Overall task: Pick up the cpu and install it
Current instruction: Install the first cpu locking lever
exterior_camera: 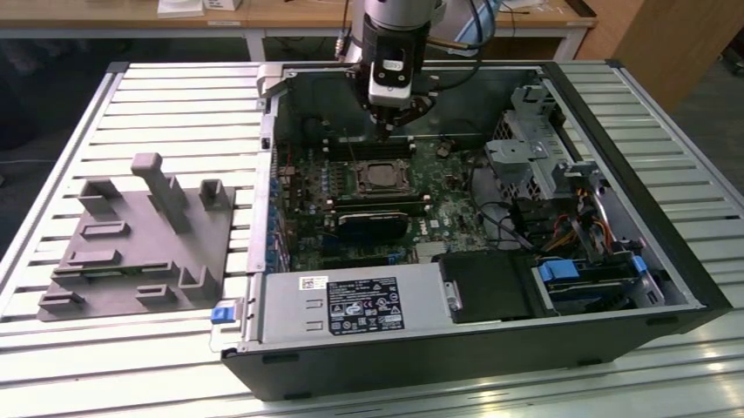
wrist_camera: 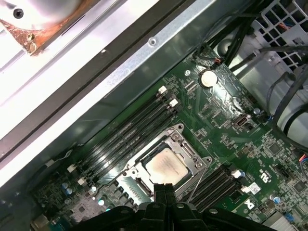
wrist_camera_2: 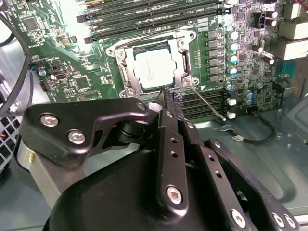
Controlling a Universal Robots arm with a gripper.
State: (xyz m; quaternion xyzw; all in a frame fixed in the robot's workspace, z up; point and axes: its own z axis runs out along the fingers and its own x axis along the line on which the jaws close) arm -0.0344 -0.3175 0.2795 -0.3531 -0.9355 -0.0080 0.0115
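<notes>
The cpu (exterior_camera: 378,177) is a small square chip with a silvery top plate. It lies flat inside the metal-edged socket frame (wrist_camera_2: 120,54) on the green motherboard, and both wrist views show it too: cpu (wrist_camera_2: 156,70), cpu (wrist_camera: 166,166). My gripper (exterior_camera: 388,131) hangs inside the open computer case, above the board and just behind the socket. In both wrist views its two black fingers are pressed together with nothing between them, gripper (wrist_camera_2: 169,92), gripper (wrist_camera: 163,187). The tips are raised off the chip and touch nothing.
The computer case (exterior_camera: 633,187) lies open on a slatted table. Memory slots (wrist_camera_2: 144,19) run on both sides of the socket. A power supply (exterior_camera: 348,306) and a drive bay with blue tabs (exterior_camera: 581,270) sit near the front. A grey fixture plate (exterior_camera: 134,235) lies at the exterior view's left.
</notes>
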